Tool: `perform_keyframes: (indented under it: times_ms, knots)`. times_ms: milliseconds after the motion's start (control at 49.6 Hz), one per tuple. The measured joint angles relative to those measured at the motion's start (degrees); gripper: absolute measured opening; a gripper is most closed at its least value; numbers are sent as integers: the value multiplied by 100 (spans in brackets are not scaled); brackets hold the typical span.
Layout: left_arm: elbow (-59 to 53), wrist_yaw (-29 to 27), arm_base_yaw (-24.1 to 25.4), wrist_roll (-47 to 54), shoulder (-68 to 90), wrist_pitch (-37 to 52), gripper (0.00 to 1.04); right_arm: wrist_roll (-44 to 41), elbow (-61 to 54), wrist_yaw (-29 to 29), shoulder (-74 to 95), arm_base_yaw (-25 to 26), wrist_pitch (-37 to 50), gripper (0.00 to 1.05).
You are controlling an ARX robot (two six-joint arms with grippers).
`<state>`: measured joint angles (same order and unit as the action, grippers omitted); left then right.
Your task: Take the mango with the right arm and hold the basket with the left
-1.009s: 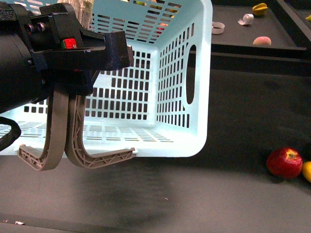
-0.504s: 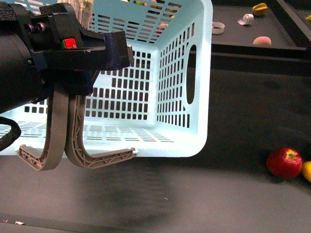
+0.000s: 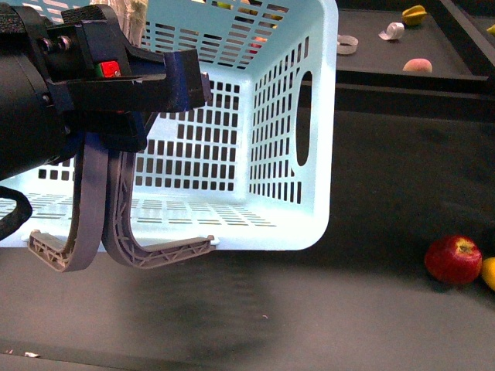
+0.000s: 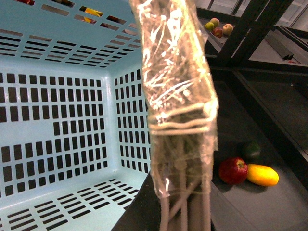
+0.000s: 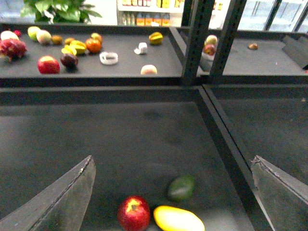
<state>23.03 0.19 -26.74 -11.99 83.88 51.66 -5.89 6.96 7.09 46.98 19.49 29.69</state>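
**Left hand holds basket; right hand hangs open above mango**

The left arm fills the upper left of the front view. Its left hand (image 3: 108, 139) is clamped on the basket's handle with its two grey-brown fingers (image 3: 116, 224), which curve down below it. The light-blue basket (image 3: 278, 116) is tipped so that its open mouth faces the camera. In the left wrist view, crinkled clear plastic wraps the basket's handle rising over the fingers.

The right hand (image 5: 172, 159) is spread wide and grips nothing. Its two grey fingers (image 5: 62, 197) frame the fruit below.

The mango (image 5: 178, 219) lies on the dark tabletop (image 5: 120, 139), well to the right of the basket. It is just beside the red apple (image 5: 134, 213) and near a dark green avocado (image 5: 181, 187). In the front view only a yellow sliver of it shows at the right edge.

Compared with a second ago, the front view is unchanged. The left arm, basket, apple and mango all sit where they were.
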Motion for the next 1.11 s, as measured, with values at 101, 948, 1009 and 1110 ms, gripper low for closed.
perform_keyframes:
  times_ms: [101, 948, 1009, 1110]
  knots:
    - [0, -11, 0, -2, 0, 0, 6, -542, 446, 531, 1766, 516, 627, 96]
    - [0, 0, 0, -2, 0, 0, 6, -4046, 3136, 861, 8041, 1910, 868, 96]
    - [0, 0, 0, -2, 0, 0, 6, -4081, 3303, 763, 8290, 1878, 866, 96]
    - [0, -4, 0, 0, 0, 0, 6, -4155, 3685, 564, 8828, 1812, 866, 96]
